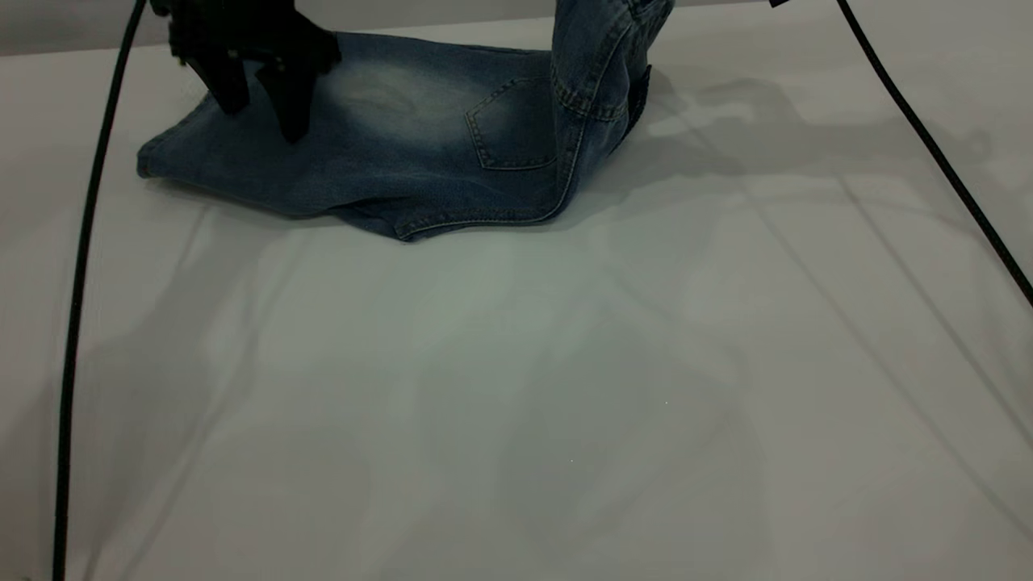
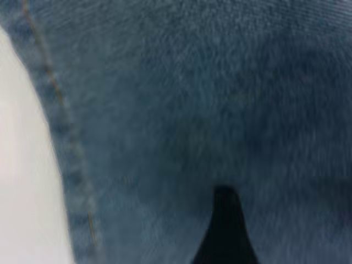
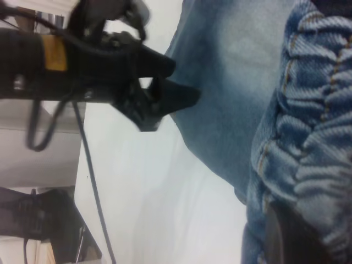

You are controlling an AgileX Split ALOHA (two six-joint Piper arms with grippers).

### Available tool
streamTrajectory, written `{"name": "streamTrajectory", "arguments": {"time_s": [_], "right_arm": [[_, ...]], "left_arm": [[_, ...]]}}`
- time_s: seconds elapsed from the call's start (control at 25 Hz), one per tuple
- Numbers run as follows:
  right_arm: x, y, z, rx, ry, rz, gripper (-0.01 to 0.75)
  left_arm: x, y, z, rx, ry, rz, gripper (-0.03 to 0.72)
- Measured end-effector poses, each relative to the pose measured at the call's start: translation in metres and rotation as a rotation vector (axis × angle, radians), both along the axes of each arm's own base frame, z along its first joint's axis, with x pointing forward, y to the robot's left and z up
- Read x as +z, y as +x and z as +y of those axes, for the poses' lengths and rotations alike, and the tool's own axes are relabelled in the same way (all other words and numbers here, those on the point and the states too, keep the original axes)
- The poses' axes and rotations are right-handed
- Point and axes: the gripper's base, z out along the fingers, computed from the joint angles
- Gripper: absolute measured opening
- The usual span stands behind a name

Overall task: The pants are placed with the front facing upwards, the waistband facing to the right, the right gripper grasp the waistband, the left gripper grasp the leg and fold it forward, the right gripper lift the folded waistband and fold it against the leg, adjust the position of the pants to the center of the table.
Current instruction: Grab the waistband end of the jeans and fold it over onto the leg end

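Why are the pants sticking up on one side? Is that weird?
A bit odd: the pants lie flat except the waistband end at the right, which is pulled up off the table. The left end effector hovers over the leg.

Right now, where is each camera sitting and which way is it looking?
Exterior view: outside, facing the table; shows the pants, the left gripper above the leg.
Left wrist view: on the left arm, looking down on denim; one finger shows.
Right wrist view: on the right arm, beside the lifted waistband, facing the left gripper.
Shared: the pants.
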Motion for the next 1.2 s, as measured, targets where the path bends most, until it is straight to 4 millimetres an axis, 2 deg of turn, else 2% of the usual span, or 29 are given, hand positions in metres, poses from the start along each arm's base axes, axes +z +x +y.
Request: {"name": "streamTrajectory", "arguments": {"time_s": [0.24, 0.48, 0.96, 1.2], "right_arm": [[0.000, 0.000, 0.000, -0.001, -0.001, -0.001, 0.062], [0.004, 0.000, 0.006, 0.009, 0.022, 0.004, 0.062], [0.051, 0.001, 0.071, 0.117, 0.055, -0.046, 0.062], [0.057, 0.004, 0.084, 0.073, 0.044, -0.072, 0.062]], "left_arm": [[-0.023, 0.004, -0.002, -0.025, -0.012, -0.010, 0.493], [-0.025, 0.004, -0.002, -0.025, -0.012, -0.010, 0.493], [-0.025, 0.004, -0.003, -0.025, -0.013, -0.014, 0.493], [-0.025, 0.004, -0.003, -0.024, -0.013, -0.014, 0.493]]}}
